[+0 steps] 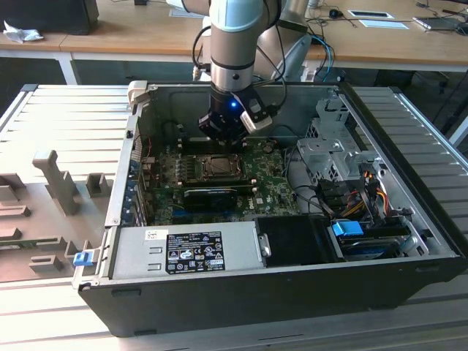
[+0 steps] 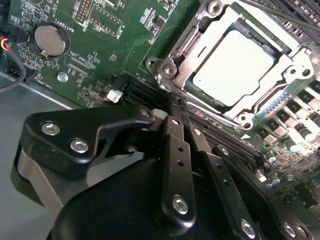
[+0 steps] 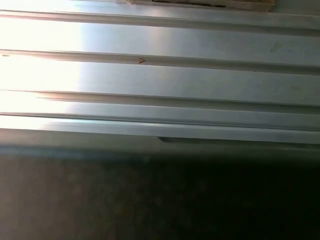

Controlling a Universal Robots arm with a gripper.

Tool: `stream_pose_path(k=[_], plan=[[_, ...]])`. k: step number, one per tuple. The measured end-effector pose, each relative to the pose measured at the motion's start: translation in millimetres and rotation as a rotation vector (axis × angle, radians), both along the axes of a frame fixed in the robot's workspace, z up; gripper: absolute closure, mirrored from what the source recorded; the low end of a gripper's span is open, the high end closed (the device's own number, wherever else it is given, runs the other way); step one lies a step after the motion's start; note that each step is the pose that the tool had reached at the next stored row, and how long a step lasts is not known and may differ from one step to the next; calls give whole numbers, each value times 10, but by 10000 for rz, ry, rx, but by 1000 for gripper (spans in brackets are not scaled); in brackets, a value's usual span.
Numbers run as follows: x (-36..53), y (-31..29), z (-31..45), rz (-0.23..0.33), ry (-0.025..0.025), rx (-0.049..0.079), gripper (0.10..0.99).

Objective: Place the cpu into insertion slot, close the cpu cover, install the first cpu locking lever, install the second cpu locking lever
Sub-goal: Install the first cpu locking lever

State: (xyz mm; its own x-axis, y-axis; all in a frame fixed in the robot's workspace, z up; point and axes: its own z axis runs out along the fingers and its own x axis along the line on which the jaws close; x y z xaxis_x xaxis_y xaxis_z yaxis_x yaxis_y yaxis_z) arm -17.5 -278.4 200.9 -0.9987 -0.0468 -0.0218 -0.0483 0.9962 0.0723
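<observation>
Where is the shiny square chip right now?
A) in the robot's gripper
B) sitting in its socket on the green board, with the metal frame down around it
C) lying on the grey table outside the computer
B: in the second wrist view the cpu lies in the insertion slot with the cpu cover framing it, and the gripper sits beside the socket, not on the chip.
</observation>
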Motion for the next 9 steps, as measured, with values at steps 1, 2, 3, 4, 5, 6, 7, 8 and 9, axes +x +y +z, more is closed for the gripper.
stream_pose_path(k=[1,2,3,4,5,6,7,8,9], plan=[[0,0,1,0,-1,2,980],[0,1,8,0,-5,10,980],[1,1,34,1,-5,11,980],[1,0,66,1,-2,2,980],[0,0,111,1,-1,-3,980],[0,0,149,1,0,-6,980],[1,0,180,2,-1,-14,980],[1,0,182,2,-2,-21,980],[0,-4,183,2,-2,-22,980]])
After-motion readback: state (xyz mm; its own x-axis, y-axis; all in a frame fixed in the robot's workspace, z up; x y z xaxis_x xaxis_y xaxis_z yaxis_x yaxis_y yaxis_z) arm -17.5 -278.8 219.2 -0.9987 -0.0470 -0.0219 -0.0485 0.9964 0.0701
